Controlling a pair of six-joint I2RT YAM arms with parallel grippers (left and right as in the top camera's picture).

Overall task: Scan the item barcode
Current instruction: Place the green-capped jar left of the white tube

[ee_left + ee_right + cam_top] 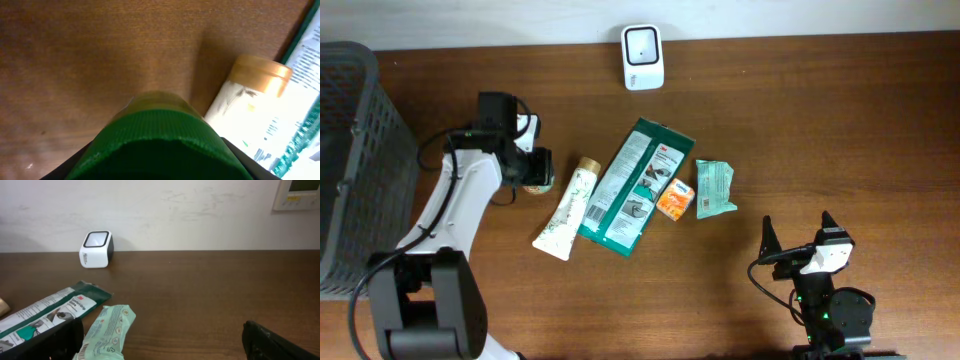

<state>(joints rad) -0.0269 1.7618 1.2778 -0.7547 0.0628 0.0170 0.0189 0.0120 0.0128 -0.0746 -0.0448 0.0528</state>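
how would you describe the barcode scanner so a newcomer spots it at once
Start at the brown wooden table and follow its far edge, by the white wall. The scanner stands there alone, beyond the long green packet. Unlike that flat packet, it is a small white upright box with a dark square window.

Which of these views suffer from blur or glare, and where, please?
Left wrist view: the green-capped item, very close to the lens, is soft and dark along its lower part, and the tube shows a white body washed out by glare. Overhead view: sharp and evenly lit. Right wrist view: the scanner is crisp, no glare.
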